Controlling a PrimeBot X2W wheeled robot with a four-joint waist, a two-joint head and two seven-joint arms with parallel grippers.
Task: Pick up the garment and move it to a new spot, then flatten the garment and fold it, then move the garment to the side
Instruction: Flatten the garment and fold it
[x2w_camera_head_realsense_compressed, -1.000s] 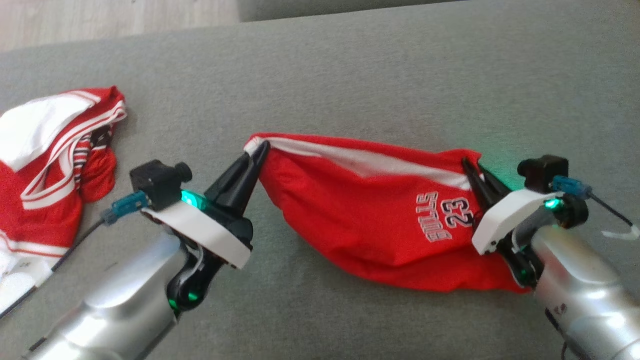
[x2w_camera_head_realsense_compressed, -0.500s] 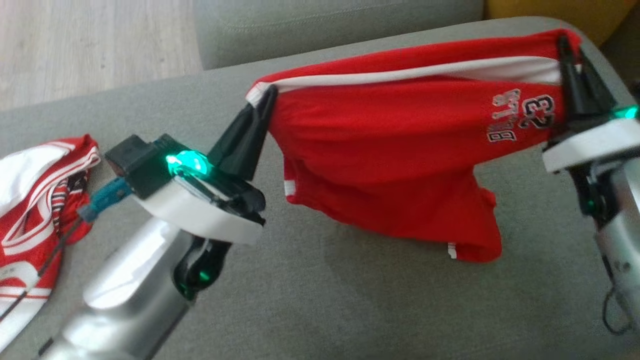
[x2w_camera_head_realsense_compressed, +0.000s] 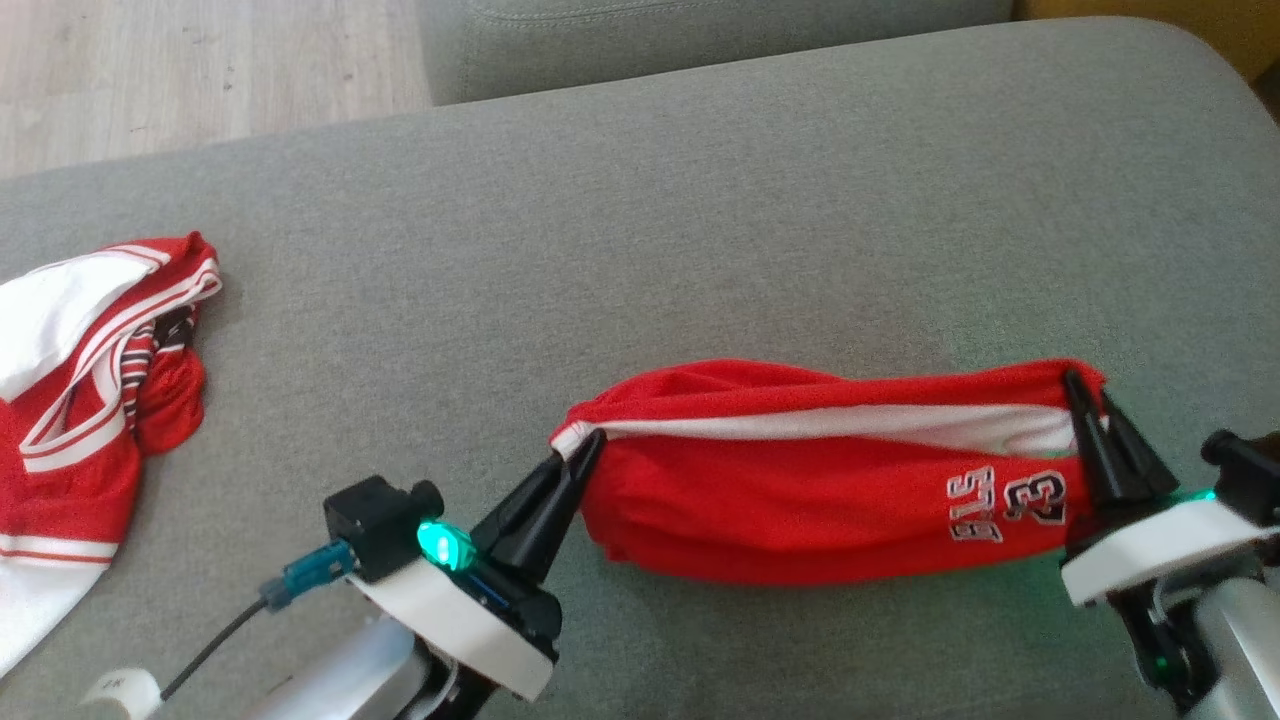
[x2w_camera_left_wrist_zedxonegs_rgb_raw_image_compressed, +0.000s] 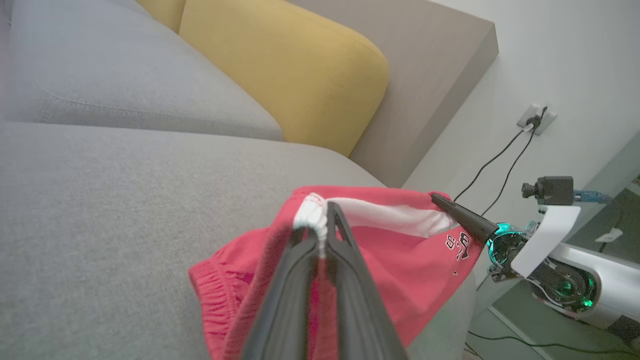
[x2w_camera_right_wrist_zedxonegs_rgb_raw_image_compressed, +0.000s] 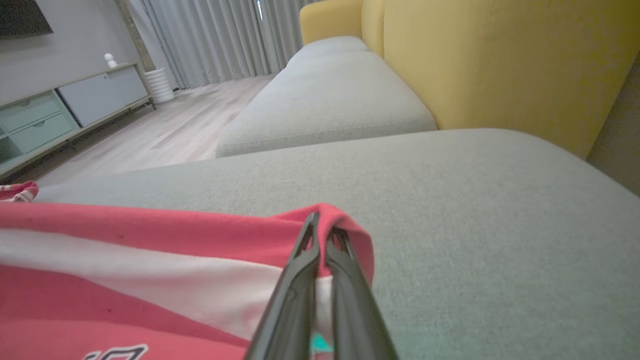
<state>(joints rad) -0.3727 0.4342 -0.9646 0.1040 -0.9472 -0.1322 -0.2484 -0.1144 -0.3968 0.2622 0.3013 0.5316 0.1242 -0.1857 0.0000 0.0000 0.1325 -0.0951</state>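
Nearest, low in the head view: left gripper (x2w_camera_head_realsense_compressed: 578, 450) clenched on the white-edged corner of the red garment (x2w_camera_head_realsense_compressed: 800, 500); right gripper (x2w_camera_head_realsense_compressed: 1088, 395) likewise clamped on the opposite corner, fingers pressed together with cloth pinched between; same grips plain in both wrist views. Garment strung between the two as a bunched, sagging band; white stripe along the top, number print near the right end, lower folds apparently touching the grey seat cushion (x2w_camera_head_realsense_compressed: 700, 220); fully resting or partly hanging, hard to tell.

Judged to be at the end of the move to a new spot, just ahead of flattening; not yet spread, not yet folded. Next move, by this reading: lower both corners onto the cushion with the band kept taut, then let go and smooth the gathered cloth away from the robot; no harder tugging, for fear of losing a corner.

Room: broad bare cushion beyond the garment and to its left; right gripper close to the cushion's rounded right edge, so little margin there. Pile of red-and-white clothing (x2w_camera_head_realsense_compressed: 90, 400) well apart at the far left; worth avoiding when spreading. Farther off: second cushion (x2w_camera_head_realsense_compressed: 700, 30) past a seam; wooden floor (x2w_camera_head_realsense_compressed: 200, 70); yellow back cushion (x2w_camera_left_wrist_zedxonegs_rgb_raw_image_compressed: 280, 65) at the far right.
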